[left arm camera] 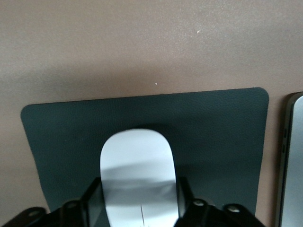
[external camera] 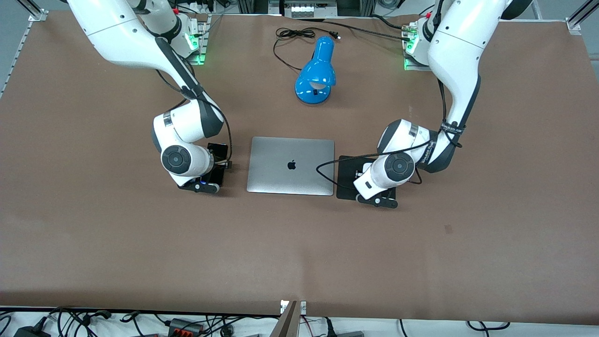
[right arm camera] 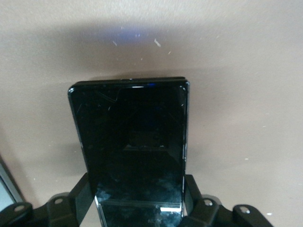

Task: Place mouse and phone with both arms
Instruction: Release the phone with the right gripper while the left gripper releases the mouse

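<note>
The white mouse [left arm camera: 138, 170] sits between the left gripper [left arm camera: 139, 201]'s fingers [left arm camera: 92, 201], which are opening at its sides. Under it lies the black mouse pad [left arm camera: 222, 137] on the brown table [left arm camera: 142, 42]. A silver laptop [left arm camera: 292, 165] edge lies just beside the pad.

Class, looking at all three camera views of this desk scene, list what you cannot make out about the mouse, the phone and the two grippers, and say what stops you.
1. Front view: the mouse is mostly hidden under the left arm's wrist.
2. Front view: the phone is mostly hidden by the right arm.
3. Left wrist view: the bottom edge cuts off the left gripper and the mouse's front end.
4. Right wrist view: the edge cuts off the right gripper.
5. Either wrist view: whether mouse or phone touches the mouse pad or table.
</note>
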Robot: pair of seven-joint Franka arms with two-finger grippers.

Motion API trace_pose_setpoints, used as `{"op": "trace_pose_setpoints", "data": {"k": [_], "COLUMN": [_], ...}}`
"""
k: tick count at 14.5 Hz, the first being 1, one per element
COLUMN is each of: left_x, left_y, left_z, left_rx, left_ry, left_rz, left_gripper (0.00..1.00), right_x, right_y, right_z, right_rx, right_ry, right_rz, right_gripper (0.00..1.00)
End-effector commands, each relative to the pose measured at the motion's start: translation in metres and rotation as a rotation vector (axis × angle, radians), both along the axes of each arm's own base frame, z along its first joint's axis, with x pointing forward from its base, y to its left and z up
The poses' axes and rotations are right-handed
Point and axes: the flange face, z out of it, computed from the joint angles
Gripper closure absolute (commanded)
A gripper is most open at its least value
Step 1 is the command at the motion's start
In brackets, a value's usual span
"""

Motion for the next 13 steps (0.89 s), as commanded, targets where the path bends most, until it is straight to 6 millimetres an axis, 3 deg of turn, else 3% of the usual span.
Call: {"op": "trace_pose_setpoints", "data": {"k": [1, 3, 5, 8, 12, 13], "left_x": [0.006, 0.011, 0.025, 0.042, 0.024, 0.021], "left_y": [-0.004, 0.006, 0.035, 0.109, 0.201, 0.237], "left_z": [0.01, 0.043, 0.1, 0.198, 0.314, 0.335], "left_rx": [-0.005, 0.002, 0.021, 0.057, 0.068, 0.045], "left_ry": [-0.008, -0.003, 0.027, 0.117, 0.229, 0.233], "left_rz": [0.005, 0.012, 0.05, 0.139, 0.203, 0.212], "left_gripper": [0.0, 0.0, 0.0, 0.0, 0.0, 0.0], "right_x": [-0.001, -0.001, -0.003, -0.002, -0.005, -0.006], "right_y": [0.006, 0.007, 0.014, 0.019, 0.026, 0.028], "right_z": [0.001, 0.001, 0.0, 0.003, -0.007, -0.01], "right_rx": [0.039, 0.042, 0.044, 0.051, 0.05, 0.054], "right_ry": [0.0, -0.001, -0.005, -0.023, -0.015, -0.02], "right_rz": [-0.063, -0.065, -0.052, -0.048, -0.036, -0.034], "right_gripper": [0.68, 0.68, 0.68, 0.68, 0.68, 0.68]}}
